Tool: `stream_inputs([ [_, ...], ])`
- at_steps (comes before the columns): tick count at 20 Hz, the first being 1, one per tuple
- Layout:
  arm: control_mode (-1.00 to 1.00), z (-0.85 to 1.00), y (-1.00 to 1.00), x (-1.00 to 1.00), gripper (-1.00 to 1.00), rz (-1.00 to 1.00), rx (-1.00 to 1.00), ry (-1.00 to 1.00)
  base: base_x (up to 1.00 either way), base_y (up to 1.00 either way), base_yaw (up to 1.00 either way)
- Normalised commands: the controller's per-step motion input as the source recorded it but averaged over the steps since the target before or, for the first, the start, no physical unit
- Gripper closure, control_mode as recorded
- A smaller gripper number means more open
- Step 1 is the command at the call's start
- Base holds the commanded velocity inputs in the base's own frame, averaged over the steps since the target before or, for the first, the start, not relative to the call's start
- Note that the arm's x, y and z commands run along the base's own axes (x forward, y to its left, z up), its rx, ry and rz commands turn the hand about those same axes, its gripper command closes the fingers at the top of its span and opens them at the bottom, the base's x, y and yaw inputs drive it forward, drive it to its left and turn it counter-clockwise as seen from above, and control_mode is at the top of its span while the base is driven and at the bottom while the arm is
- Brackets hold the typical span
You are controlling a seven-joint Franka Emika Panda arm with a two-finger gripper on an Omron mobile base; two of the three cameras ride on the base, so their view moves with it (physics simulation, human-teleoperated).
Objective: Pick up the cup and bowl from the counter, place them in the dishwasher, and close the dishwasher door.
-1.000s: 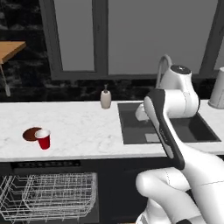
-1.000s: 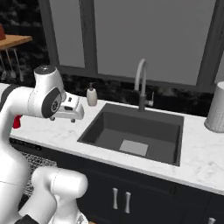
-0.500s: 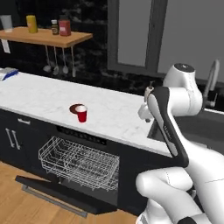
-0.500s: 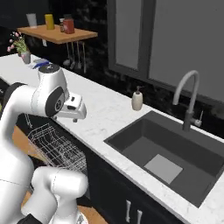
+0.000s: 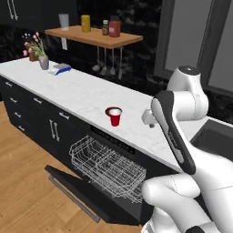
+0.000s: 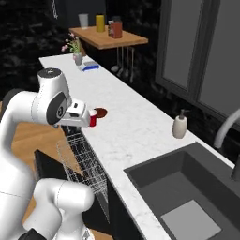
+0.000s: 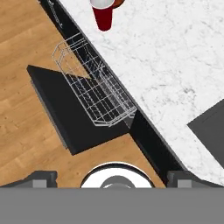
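At top centre of the hand view, the cup (image 7: 104,15) waits; carry the spread-fingered, empty gripper (image 5: 148,117) squarely above its rim before descending.

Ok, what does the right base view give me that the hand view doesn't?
Right base only: the soap dispenser, the wooden shelf with its jars, the flower vase.
Hand view only: the whole lowered dishwasher door.
Both: red cup beside the bowl on the counter, the pulled-out wire rack, the sink.

White arm (image 5: 182,141), dark joints.
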Motion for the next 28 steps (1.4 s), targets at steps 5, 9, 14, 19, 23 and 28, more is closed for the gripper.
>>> stream_inputs([
  [5, 1.0, 0.0, 0.0, 0.0, -1.0, 0.0, 0.0, 0.0, 0.43, -0.23, 0.29],
  [9, 1.0, 0.0, 0.0, 0.0, -1.0, 0.0, 0.0, 0.0, -0.13, -0.11, 0.3],
  [14, 1.0, 0.0, 0.0, 0.0, -1.0, 0.0, 0.0, 0.0, 0.0, -0.11, 0.26],
  [19, 1.0, 0.0, 0.0, 0.0, -1.0, 0.0, 0.0, 0.0, 0.05, -0.04, 0.22],
  [23, -1.0, 0.0, -0.04, 0.52, -1.0, 0.12, 0.0, 0.0, 0.0, 0.0, 0.0],
  [28, -1.0, 0.0, 0.0, 0.98, -1.0, 0.04, 0.0, 0.0, 0.0, 0.0, 0.0],
])
